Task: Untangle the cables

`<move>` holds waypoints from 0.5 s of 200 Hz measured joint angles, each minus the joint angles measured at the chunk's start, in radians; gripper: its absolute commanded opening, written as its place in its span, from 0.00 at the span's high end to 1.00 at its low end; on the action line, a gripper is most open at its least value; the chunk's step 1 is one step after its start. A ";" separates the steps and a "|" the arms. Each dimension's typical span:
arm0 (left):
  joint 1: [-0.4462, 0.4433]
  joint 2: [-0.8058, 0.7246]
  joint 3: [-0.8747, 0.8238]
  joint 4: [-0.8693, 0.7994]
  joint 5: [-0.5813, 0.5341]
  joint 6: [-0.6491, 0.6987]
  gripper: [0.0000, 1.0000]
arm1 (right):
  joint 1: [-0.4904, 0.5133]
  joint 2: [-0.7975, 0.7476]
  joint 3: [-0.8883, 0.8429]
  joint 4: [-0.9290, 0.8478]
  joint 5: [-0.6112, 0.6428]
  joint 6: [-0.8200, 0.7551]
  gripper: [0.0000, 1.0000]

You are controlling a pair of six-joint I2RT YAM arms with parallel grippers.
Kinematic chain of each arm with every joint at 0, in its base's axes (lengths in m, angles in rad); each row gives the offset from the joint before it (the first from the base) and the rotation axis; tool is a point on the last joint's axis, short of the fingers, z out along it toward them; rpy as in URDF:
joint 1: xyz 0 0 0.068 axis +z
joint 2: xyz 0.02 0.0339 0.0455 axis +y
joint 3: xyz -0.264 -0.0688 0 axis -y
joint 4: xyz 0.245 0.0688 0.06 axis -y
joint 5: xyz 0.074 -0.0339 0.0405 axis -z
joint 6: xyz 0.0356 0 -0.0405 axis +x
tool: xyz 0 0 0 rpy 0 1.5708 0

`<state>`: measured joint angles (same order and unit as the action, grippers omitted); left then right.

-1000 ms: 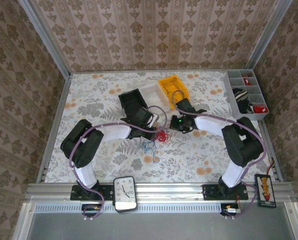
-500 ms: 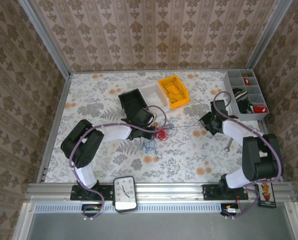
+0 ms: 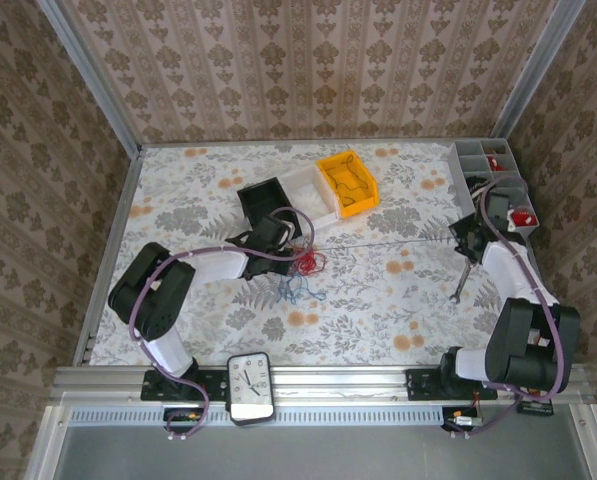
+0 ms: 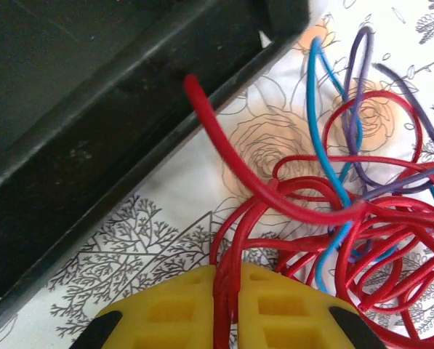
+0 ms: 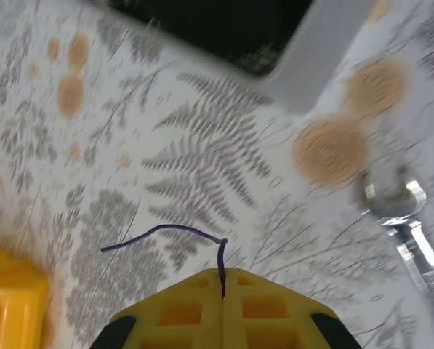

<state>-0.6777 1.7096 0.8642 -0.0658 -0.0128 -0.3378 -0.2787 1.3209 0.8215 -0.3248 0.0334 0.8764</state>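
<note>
The cables lie tangled at mid-table: a red bundle (image 3: 306, 262) (image 4: 362, 240), a blue cable (image 3: 298, 291) (image 4: 326, 138) and a thin dark purple cable (image 3: 388, 241) (image 4: 391, 182). My left gripper (image 3: 297, 256) (image 4: 227, 280) is shut on red strands beside the black bin. My right gripper (image 3: 463, 238) (image 5: 222, 275) is far to the right, shut on the end of the dark purple cable (image 5: 166, 231). That cable stretches in a nearly straight line from the tangle to the right gripper.
A black bin (image 3: 262, 204) (image 4: 93, 109), a white bin (image 3: 308, 188) and a yellow bin (image 3: 346, 182) (image 5: 6, 305) stand behind the tangle. A grey compartment organiser (image 3: 456, 190) is at the right edge. A wrench (image 3: 461, 283) (image 5: 402, 214) lies below the right gripper. A clock (image 3: 250, 385) sits on the front rail.
My right gripper has swept from the tangle to the right edge, drawing the dark purple cable out straight. The left gripper shifted slightly back-left with the red bundle.
</note>
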 measured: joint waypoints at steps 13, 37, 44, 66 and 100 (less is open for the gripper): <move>0.003 -0.002 0.000 -0.001 0.001 0.000 0.87 | -0.043 -0.002 0.017 -0.013 0.012 -0.008 1.00; 0.004 -0.003 -0.003 -0.001 0.000 0.000 0.87 | -0.100 -0.020 0.042 -0.024 0.020 -0.011 1.00; 0.004 -0.006 -0.007 0.001 0.000 0.000 0.87 | -0.115 -0.026 0.047 -0.027 0.020 -0.011 1.00; 0.013 -0.029 -0.036 -0.001 -0.015 -0.001 0.87 | -0.179 -0.037 0.069 -0.043 0.037 -0.011 1.00; 0.058 -0.073 -0.078 -0.021 -0.044 -0.022 0.87 | -0.237 -0.046 0.096 -0.062 0.042 -0.010 1.00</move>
<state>-0.6197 1.6367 0.7860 -0.0864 -0.0570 -0.3599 -0.5156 1.2747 0.9176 -0.3866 0.0757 0.8665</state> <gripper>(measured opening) 0.132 0.062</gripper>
